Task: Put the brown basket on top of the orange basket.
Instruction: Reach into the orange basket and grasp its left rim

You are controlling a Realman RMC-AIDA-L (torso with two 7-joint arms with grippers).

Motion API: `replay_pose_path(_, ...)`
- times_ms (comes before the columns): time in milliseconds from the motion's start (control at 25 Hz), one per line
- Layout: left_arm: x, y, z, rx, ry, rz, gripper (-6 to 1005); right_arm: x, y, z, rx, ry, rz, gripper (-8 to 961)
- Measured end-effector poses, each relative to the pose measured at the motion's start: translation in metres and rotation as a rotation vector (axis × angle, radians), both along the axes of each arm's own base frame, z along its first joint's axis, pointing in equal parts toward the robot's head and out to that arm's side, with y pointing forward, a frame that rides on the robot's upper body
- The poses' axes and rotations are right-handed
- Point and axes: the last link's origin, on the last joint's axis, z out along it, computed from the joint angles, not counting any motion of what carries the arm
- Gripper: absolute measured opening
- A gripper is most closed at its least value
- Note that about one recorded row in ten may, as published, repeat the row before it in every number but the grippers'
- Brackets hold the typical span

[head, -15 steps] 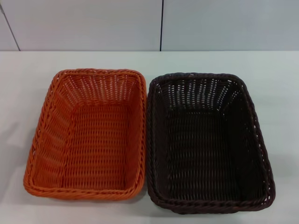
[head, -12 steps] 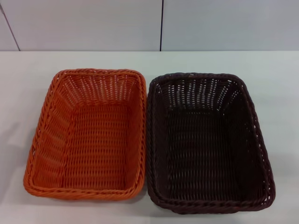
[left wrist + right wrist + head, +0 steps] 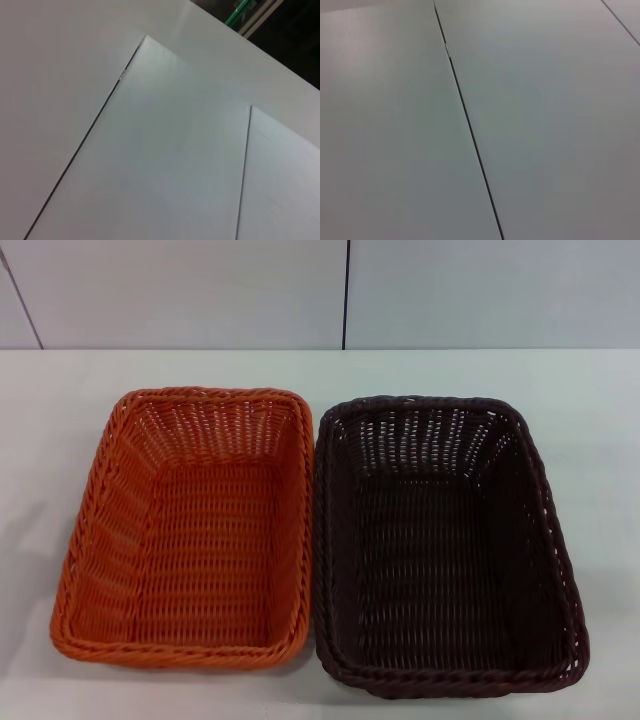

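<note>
Neither pincer appears in any view, so its state, spread or pressed together, cannot be told for either arm. With no pincer visible, positions relative to it cannot be given; the two baskets are placed relative to each other instead.

Left wrist view: only flat pale panels separated by thin dark seams, with a dark area and a green bar at one corner. No basket appears here.

Right wrist view: only pale panel surface crossed by a thin dark seam. No basket appears here.

Head view: the orange basket stands upright on the white counter, on the robot's left side. The brown basket stands upright on the same counter, on the robot's right side. Their long sides run parallel, and the adjacent braided rims lie just beside each other, apparently touching along most of their length. Both baskets are open at the top with nothing visible inside. The brown basket is on the counter, not on top of the orange basket. A pale wall with a vertical dark seam rises behind the counter's far edge.
</note>
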Motion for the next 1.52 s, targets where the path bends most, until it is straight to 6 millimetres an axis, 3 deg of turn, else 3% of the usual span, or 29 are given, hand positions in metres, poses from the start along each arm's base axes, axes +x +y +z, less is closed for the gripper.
replay_pose_path(1520, 0.0062, 0.0100, -0.0002, -0.075, -0.039, -0.060, 544, 0.0022, 0.0003, -0.0022, -0.022, 0.043, 0.007, 526)
